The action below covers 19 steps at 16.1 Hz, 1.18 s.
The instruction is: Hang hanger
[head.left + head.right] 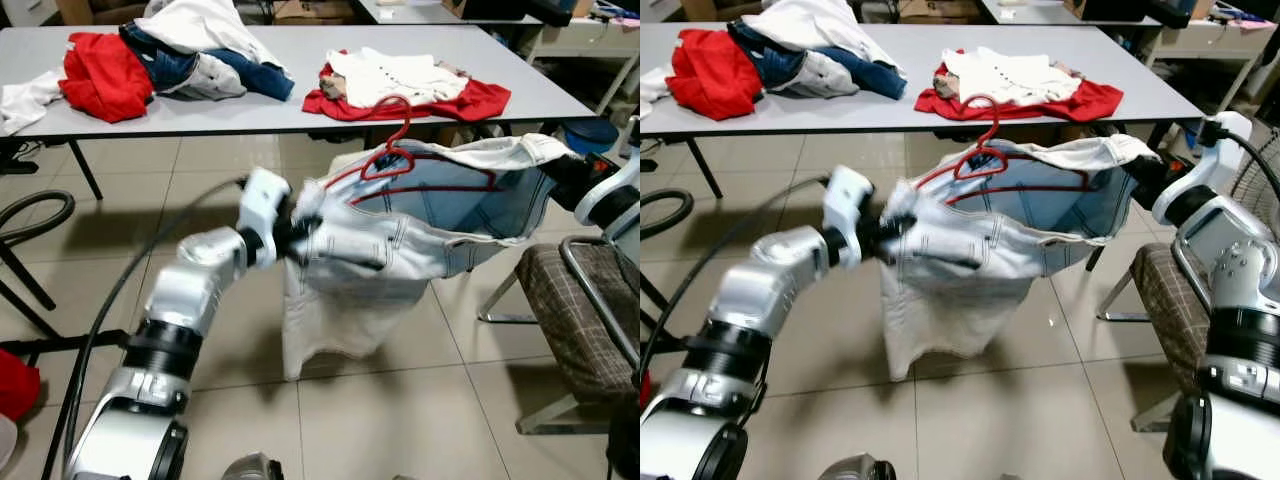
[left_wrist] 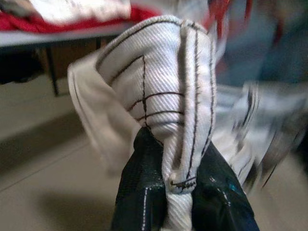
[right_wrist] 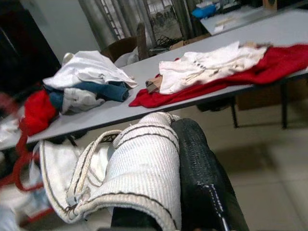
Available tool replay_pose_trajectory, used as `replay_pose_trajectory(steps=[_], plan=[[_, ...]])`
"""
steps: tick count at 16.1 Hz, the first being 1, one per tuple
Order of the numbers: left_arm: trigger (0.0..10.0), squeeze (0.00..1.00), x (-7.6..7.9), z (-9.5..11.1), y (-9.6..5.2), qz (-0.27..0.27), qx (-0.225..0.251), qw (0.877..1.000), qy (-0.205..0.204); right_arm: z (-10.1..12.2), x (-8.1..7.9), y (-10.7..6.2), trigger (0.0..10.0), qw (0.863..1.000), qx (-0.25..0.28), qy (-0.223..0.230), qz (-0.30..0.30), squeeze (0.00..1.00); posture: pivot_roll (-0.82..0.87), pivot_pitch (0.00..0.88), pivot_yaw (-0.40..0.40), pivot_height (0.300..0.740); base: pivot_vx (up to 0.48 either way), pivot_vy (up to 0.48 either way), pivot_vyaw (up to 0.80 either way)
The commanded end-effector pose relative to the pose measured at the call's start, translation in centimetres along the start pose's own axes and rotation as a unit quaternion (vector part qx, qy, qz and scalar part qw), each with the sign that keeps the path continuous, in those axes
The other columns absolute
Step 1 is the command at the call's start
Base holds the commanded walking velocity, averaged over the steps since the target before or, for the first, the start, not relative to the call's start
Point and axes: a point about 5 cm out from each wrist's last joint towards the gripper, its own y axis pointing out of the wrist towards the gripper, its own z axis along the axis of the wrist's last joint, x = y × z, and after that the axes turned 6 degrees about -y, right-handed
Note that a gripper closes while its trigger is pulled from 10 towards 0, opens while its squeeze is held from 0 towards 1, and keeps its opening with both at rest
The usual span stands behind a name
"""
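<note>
A pair of white jeans (image 1: pixel 400 235) hangs stretched between my two grippers above the floor, waistband held wide. A red hanger (image 1: pixel 392 152) sits in the waist opening, hook upward, its arms lying along the inside of the band. My left gripper (image 1: pixel 296 232) is shut on the left end of the waistband (image 2: pixel 185 139), the black fingers (image 2: pixel 139 192) pinching the seam. My right gripper (image 1: pixel 1143 172) is shut on the right end of the waistband (image 3: pixel 144 163), one black finger (image 3: pixel 199 173) alongside the fabric.
A grey table (image 1: pixel 300 105) stands behind with piles of clothes: red, blue and white (image 1: pixel 150 55) at the left, white on red (image 1: pixel 405 85) at the right. A chair with a checked cushion (image 1: pixel 575 310) stands at my right. Tiled floor lies below.
</note>
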Motion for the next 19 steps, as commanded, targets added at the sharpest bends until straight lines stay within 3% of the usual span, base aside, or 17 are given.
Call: replay_pose_trajectory(steps=[1, 2, 3, 4, 5, 6, 8, 9, 12, 14, 15, 17, 19], plan=[[0.0, 0.00, 0.6, 3.9, -0.1, -0.029, 0.080, 0.996, -0.022, -0.6, -0.9, 0.0, 0.0, 1.000, -0.001, -0.015, 0.004, 0.00, -0.13, 0.000, 0.018, 0.740, 0.000, 0.000, 0.00], [0.0, 0.00, 0.9, 4.8, -0.1, -0.053, 0.101, 0.993, -0.038, -1.6, -1.7, -0.1, 0.0, 0.999, -0.008, -0.042, 0.009, 0.00, -0.13, 0.000, 0.021, 0.740, 0.000, 0.000, 0.00], [0.0, 0.00, 1.4, 4.9, -0.2, -0.078, 0.097, 0.992, -0.030, -2.1, -2.1, -0.3, 0.0, 0.997, -0.014, -0.073, 0.003, 0.00, -0.13, 0.000, 0.021, 0.740, 0.000, 0.000, 0.00], [0.0, 0.00, 1.5, 4.7, -0.3, -0.085, 0.087, 0.992, -0.013, -1.7, -1.6, -0.4, 0.0, 0.997, -0.003, -0.074, -0.016, 0.00, -0.12, 0.000, 0.027, 0.740, 0.000, 0.000, 0.00], [0.0, 0.00, 1.5, 4.2, -0.6, -0.089, 0.068, 0.993, 0.025, 0.2, 0.1, -0.7, 0.0, 0.994, 0.025, -0.088, -0.056, 0.00, -0.13, 0.000, 0.034, 0.740, 0.000, 0.000, 0.00], [0.0, 0.00, 1.5, 3.9, -0.7, -0.091, 0.055, 0.993, 0.047, 1.1, 0.9, -0.9, 0.0, 0.992, 0.037, -0.097, -0.072, 0.00, -0.13, 0.000, 0.034, 0.740, 0.000, 0.000, 0.00], [0.0, 0.00, 1.9, 2.2, -1.1, -0.105, 0.000, 0.985, 0.137, 5.0, 2.6, -1.6, 0.0, 0.985, 0.072, -0.122, -0.095, 0.00, -0.13, 0.005, 0.036, 0.740, 0.000, 0.000, 0.00], [0.0, 0.00, 2.0, 2.1, -1.2, -0.104, -0.004, 0.984, 0.143, 5.3, 2.7, -1.7, 0.0, 0.985, 0.075, -0.123, -0.094, 0.00, -0.13, 0.005, 0.036, 0.740, 0.000, 0.000, 0.00], [0.0, 0.00, 1.4, 1.5, -0.8, -0.062, -0.010, 0.987, 0.147, 6.7, 3.5, -1.7, 0.0, 0.984, 0.094, -0.113, -0.105, 0.00, -0.13, 0.007, 0.032, 0.740, 0.000, 0.000, 0.00], [0.0, 0.00, 0.8, 1.7, -0.2, -0.004, 0.009, 0.991, 0.133, 7.6, 3.6, -1.5, 0.0, 0.983, 0.093, -0.127, -0.092, 0.00, -0.13, 0.008, 0.028, 0.740, 0.000, 0.000, 0.00], [0.0, 0.00, 0.6, 1.8, -0.1, 0.006, 0.006, 0.990, 0.142, 7.5, 3.8, -1.4, 0.0, 0.983, 0.068, -0.151, -0.082, 0.00, -0.14, 0.012, 0.036, 0.740, 0.000, 0.000, 0.00], [0.0, 0.00, -0.2, 2.6, -0.3, 0.054, 0.001, 0.976, 0.213, 6.2, 5.9, -1.8, 0.0, 0.981, 0.015, -0.154, -0.119, 0.00, -0.14, 0.013, 0.032, 0.740, 0.000, 0.000, 0.00], [0.0, 0.00, -0.5, 3.5, -0.6, 0.079, 0.020, 0.974, 0.213, 5.3, 6.4, -2.0, 0.0, 0.975, 0.021, -0.154, -0.156, 0.00, -0.14, 0.012, 0.029, 0.740, 0.000, 0.000, 0.00]])
